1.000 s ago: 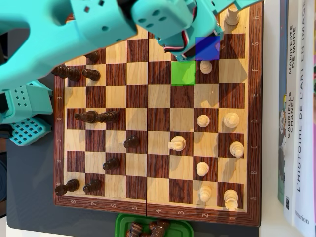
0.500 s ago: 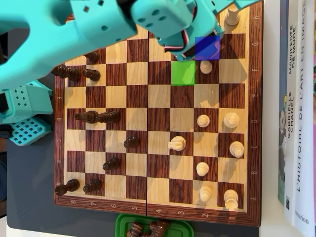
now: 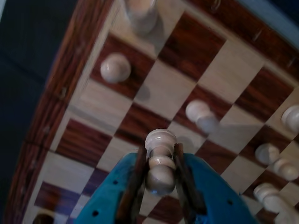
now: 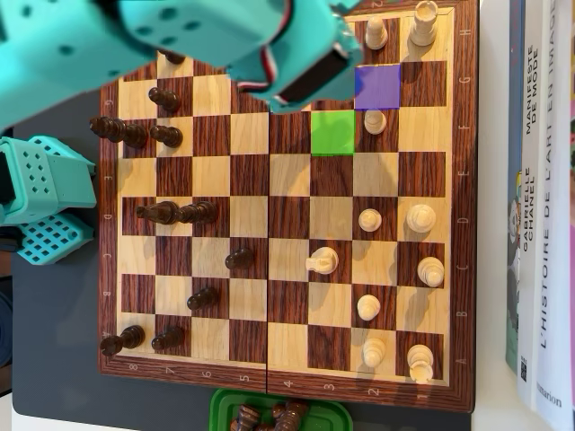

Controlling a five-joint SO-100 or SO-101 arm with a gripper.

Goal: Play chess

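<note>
Since the earlier overhead frames the teal arm has swung leftward and up off the blue-tinted square (image 4: 377, 87), which now lies bare near the top right corner of the wooden chessboard (image 4: 465, 224); a white pawn that the arm hid at the top edge (image 4: 376, 34) now shows too. That reads as a piece lifted off the blue square.

In the wrist view, the tool (image 3: 159, 164) is clamped on a pale wooden pawn (image 3: 160, 161), its two dark pads pressing the pawn's neck from either side, the round head standing above them. The pawn hangs clear above the board, with other white pieces scattered on the squares below.

In the overhead view, the teal arm's body covers the tool and the held pawn, so neither can be seen there. A green-tinted square (image 4: 333, 132) sits just below and left of the blue one, beside another white pawn (image 4: 375, 121). Judging by the tints, the green square is probably the destination, and the carry has only just begun.
</note>
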